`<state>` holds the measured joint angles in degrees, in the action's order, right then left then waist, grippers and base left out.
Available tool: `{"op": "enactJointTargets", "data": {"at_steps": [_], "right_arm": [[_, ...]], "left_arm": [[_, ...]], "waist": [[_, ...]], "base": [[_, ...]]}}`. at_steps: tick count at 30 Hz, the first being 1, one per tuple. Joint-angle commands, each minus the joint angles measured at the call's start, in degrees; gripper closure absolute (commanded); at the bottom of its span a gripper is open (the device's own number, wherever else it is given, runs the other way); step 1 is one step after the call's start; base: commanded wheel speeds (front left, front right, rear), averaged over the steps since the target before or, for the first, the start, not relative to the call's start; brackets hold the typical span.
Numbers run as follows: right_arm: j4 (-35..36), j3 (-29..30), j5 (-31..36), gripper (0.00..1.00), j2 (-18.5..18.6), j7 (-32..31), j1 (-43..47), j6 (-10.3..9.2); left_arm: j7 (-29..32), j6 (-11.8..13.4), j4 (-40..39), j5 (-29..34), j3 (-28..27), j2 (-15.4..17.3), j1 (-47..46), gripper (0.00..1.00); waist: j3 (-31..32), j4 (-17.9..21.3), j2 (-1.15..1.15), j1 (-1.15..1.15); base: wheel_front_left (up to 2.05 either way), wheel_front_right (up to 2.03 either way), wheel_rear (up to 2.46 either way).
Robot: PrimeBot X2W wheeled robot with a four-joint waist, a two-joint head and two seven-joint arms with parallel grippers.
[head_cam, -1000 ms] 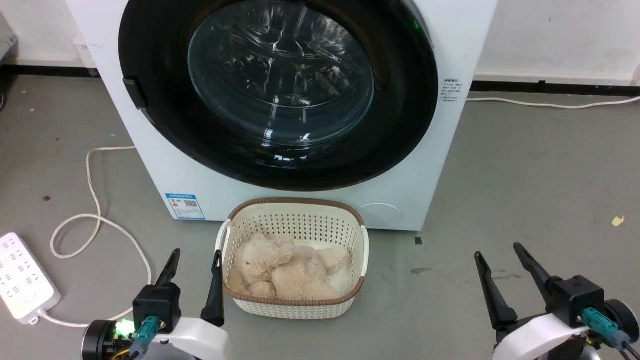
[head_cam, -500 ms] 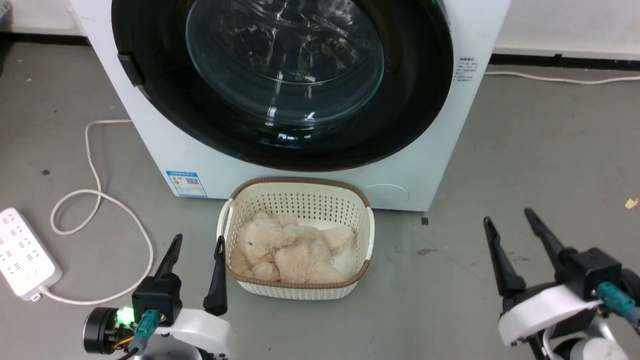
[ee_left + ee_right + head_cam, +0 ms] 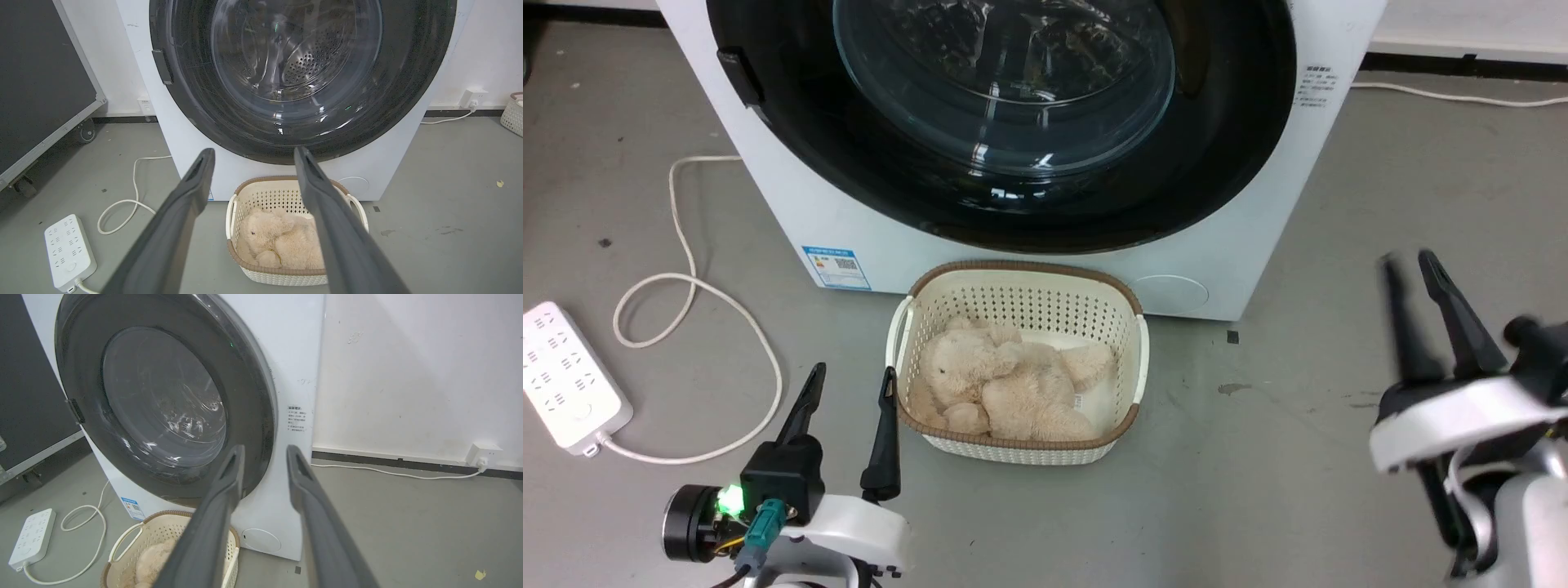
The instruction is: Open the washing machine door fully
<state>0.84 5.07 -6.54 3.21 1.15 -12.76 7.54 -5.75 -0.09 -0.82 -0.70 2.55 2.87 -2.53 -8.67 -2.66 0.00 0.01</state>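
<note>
- The white washing machine [image 3: 776, 204] stands on the grey floor [image 3: 1258, 490], backed against the floor's far edge where it meets the white wall.
- The washing machine door [image 3: 1001, 114] covers almost the whole front. It is a glossy black disc with a clear glass bowl in the middle, and the steel drum shows through the glass. From here the door looks shut, lying flat against the front panel, with a small black tab on its left rim.
- A cream perforated basket [image 3: 1013, 306] with a brown rim sits on the floor right at the foot of the machine, below the door's lowest curve.
- A beige plush toy [image 3: 1005, 388] lies curled up inside the basket.
- A white power strip [image 3: 568, 376] lies well off to the left of the basket, and its pale cable [image 3: 671, 196] loops across the floor toward the machine's left side.
- The right gripper [image 3: 1407, 260] is up off the floor to the right of the machine's lower right corner, touching nothing. It looks blurred in the head view. Its fingers stand a little apart and hold nothing.
- The left gripper [image 3: 852, 371] hovers just beside the basket's left wall, with its two dark fingers spread wide and empty, pointing toward the machine.
</note>
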Motion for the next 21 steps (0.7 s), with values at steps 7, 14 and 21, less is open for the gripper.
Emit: {"op": "enactJointTargets", "data": {"at_steps": [7, 14, 21], "right_arm": [[-1.51, 3.04, -5.56, 1.00, 0.00, -3.28, -7.08, -0.03], [-5.60, 7.18, -11.00, 1.00, -0.14, -7.73, -13.87, -0.03], [-12.48, 10.64, -18.12, 1.00, -0.23, -11.81, -20.15, -0.03]], "left_arm": [[-1.38, 0.19, -0.48, -0.48, 0.27, 0.02, -1.70, 0.00], [-2.22, 0.09, -0.79, -0.54, 0.69, 0.02, -2.98, 0.00], [-3.06, -0.07, -1.10, -0.53, 0.82, 0.05, -4.14, 0.00]], "waist": [[-1.73, -0.69, 0.00, -0.01], [-3.94, -1.42, 0.00, -0.01], [-6.30, -2.18, 0.00, -0.01]], "base": [[0.00, 0.00, 0.00], [0.00, 0.00, 0.00], [0.00, 0.00, 0.00]]}}
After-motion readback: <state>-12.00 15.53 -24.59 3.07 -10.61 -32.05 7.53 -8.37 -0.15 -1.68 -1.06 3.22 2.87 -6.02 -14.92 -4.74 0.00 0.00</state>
